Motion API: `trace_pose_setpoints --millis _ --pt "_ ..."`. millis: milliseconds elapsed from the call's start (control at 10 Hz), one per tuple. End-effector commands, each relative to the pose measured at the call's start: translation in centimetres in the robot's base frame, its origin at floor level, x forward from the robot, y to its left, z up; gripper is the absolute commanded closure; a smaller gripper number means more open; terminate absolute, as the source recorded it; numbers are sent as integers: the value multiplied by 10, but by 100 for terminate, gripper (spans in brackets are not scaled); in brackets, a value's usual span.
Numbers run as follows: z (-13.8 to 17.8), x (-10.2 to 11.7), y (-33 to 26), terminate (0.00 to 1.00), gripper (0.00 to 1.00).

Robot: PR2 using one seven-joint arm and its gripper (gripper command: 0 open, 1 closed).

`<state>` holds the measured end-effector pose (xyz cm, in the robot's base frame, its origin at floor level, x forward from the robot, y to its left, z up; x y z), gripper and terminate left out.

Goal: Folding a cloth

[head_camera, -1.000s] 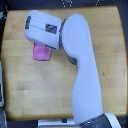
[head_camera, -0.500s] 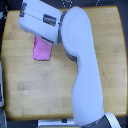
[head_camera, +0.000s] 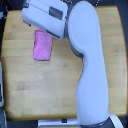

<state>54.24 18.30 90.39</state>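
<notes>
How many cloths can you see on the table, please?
1. The cloth lies on the table toward the exterior view's upper left, just below the arm, which could hide more.

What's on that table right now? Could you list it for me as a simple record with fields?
surface: wooden table
cloth: pink-magenta cloth, lying flat toward the exterior view's left, looks like a compact rectangle
cloth contact: nothing visibly touching it
robot: white arm reaching from the bottom edge up across the table
arm position: its boxy upper end sits just above the cloth in the picture
gripper: at the arm's boxy white upper end
</notes>
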Motion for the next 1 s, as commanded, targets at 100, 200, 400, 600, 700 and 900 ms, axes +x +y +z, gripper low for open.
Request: trace_pose_setpoints --millis 100,200,400,600,700,900 --pt "26 -53 -172 0 0" --pt "28 -57 -202 0 0" --pt "38 -67 -259 0 0" --pt "38 -62 -318 0 0" --pt "36 -61 -326 0 0" --pt "31 -57 -359 0 0"
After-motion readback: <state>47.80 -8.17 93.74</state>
